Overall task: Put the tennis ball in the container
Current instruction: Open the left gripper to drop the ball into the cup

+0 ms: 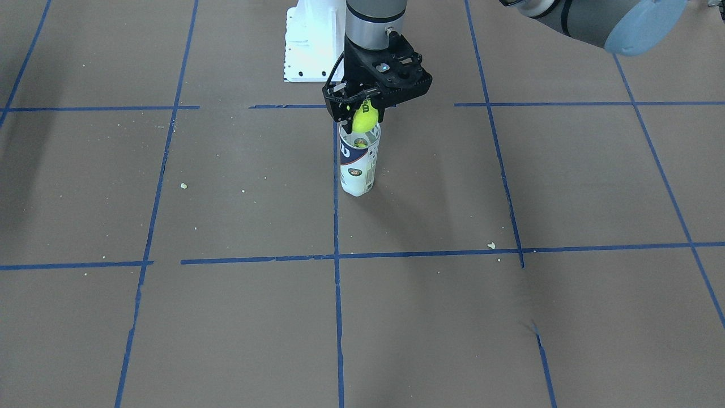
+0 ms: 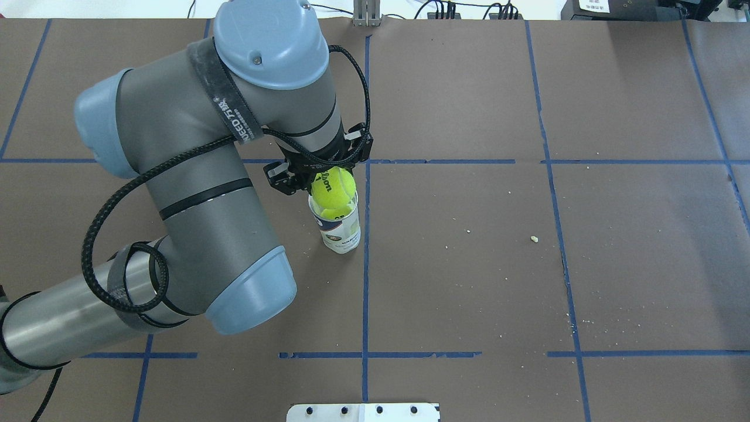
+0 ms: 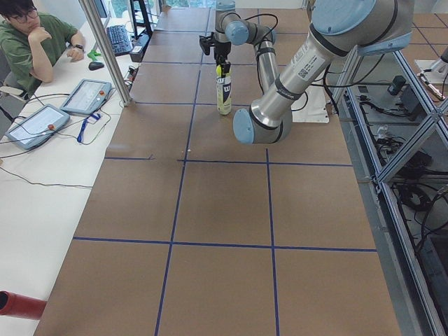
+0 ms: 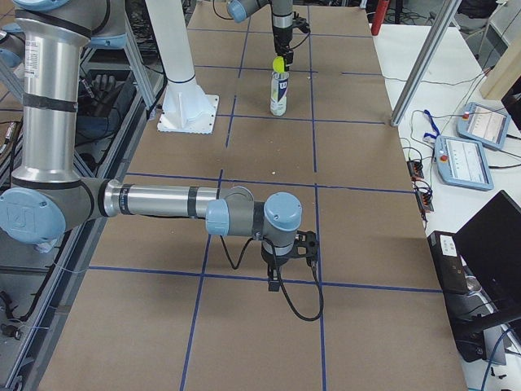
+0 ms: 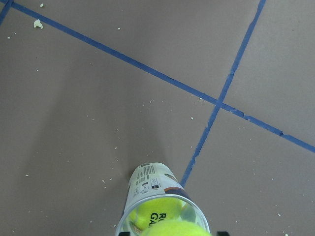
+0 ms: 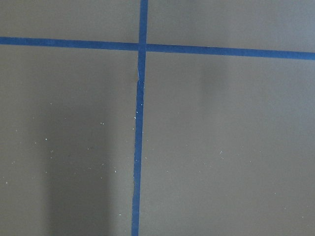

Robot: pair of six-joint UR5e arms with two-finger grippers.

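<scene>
While left jaws hold tennis ball [image 2: 333, 186] over container [image 2: 341, 233] rim, right jaws: open and empty.

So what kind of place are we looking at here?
Likely a robotics lab workcell: a robot arm over a table gridded with blue tape, teach pendants on the side desk, and an operator seated there.

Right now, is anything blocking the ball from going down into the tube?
No lid or cover shows on the tube: its mouth is open, right under the ball in the left pincer. A second ball already sits inside, lower down, so the new one would likely rest on top of it.
</scene>
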